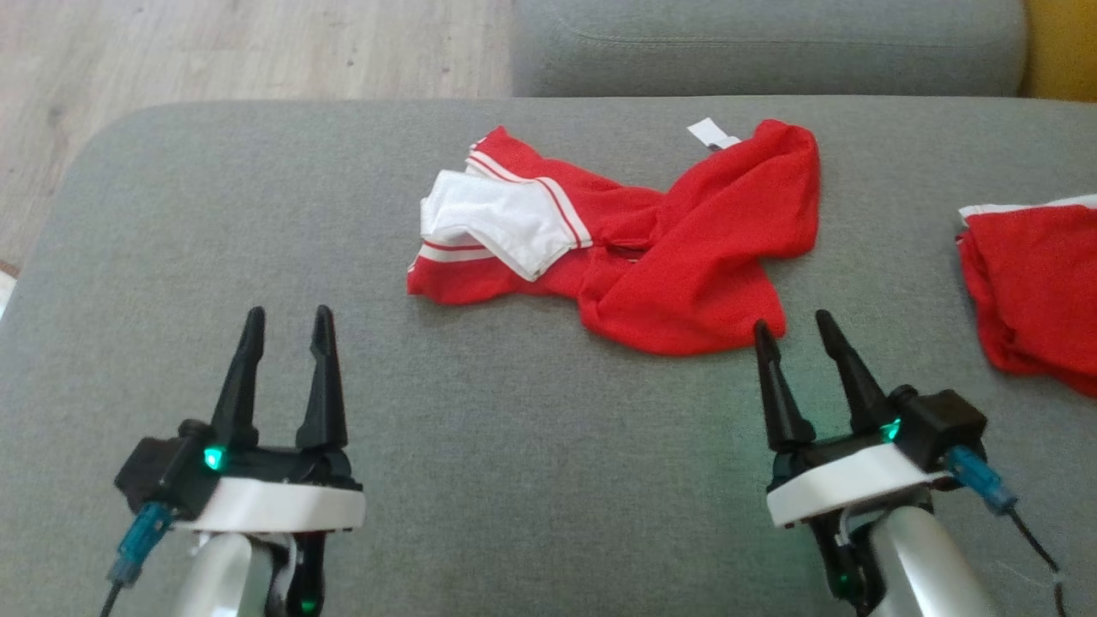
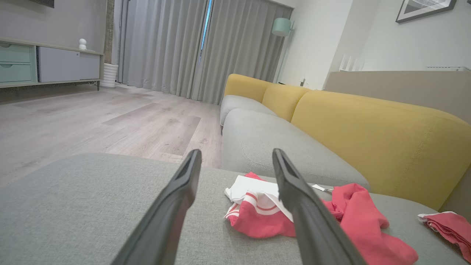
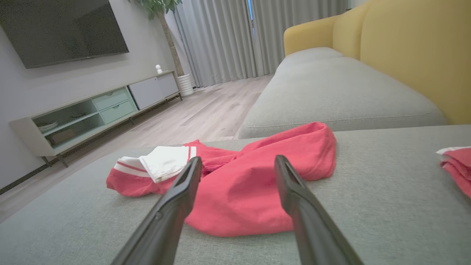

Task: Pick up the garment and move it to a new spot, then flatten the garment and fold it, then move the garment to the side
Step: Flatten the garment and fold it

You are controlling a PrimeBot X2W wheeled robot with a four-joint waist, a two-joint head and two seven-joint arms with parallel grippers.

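So the red garment [image 1: 634,248] is just lying crumpled mid-cushion [image 1: 257,214], untouched. Left gripper [image 1: 287,330] and right gripper [image 1: 793,330] both hover spread open, empty. Looks like step one: reach in and pinch the cloth.

We hold our left gripper [image 1: 289,314] at the lower left of the head view, its two dark fingers [image 1: 324,377] spread wide and pointing straight ahead. A green light [image 1: 212,458] glows at its base, above the white wrist collar [image 1: 274,507] and pale forearm [image 1: 214,578]. Our right gripper [image 1: 793,321] sits at the lower right, spread just as wide, its fingers leaning a little to the left; in each wrist view that arm's own two fingers rise from the bottom edge, well apart, tips level.
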